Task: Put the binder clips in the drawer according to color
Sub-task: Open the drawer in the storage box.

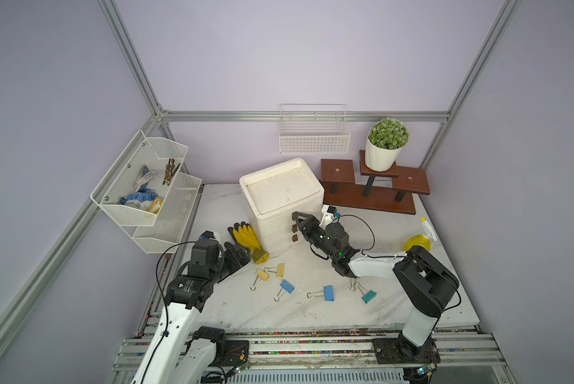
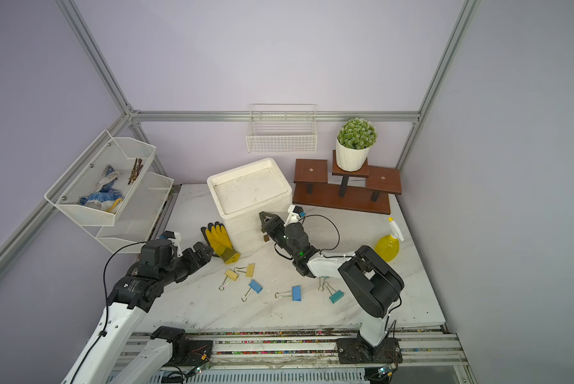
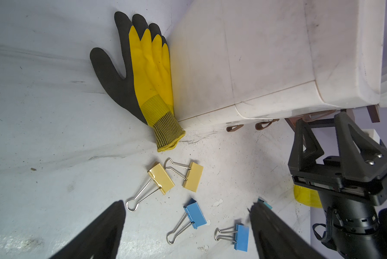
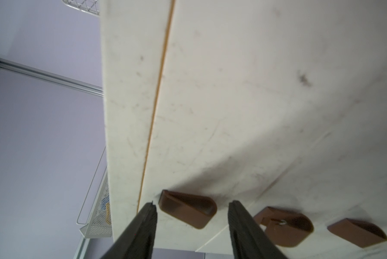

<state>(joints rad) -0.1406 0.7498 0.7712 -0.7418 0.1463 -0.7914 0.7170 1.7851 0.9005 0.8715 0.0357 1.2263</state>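
Starting nearest the arms' bases, we saw the clips strewn on the table (image 1: pixel 232 309) in the lower middle of a top view: two yellow clips (image 1: pixel 262 274) leftmost, two blue clips (image 1: pixel 287 286) in the middle, and one teal clip (image 1: pixel 368 296) rightmost. Wire loops just beside it hinted at a second teal one under the right forearm. None was in the drawer yet. The left gripper (image 3: pixel 187 203) hung over the yellow and blue ones, jaws wide apart and empty, so we judged it the nearer arm for them.

Farther back, a glove (image 1: pixel 245 236) lay against the left side of the drawer (image 1: pixel 275 229), clear of its front. That chest stood at frame centre, all three levels looking shut. The right gripper (image 4: pixel 191 204) was at its front. In the right wrist view its fingers (image 4: pixel 143 224) stood apart on either side of a tab (image 4: pixel 188 209), a gap at each side, gripping nothing. We took it for the top one, since two lower tabs (image 1: pixel 294 228) showed beneath. The pull would run toward the lower right, and we saw nothing in that path. A bottle (image 1: pixel 418 241) stood at the right, with a plant (image 1: pixel 387 139) and basket (image 1: pixel 313 139) at the back.
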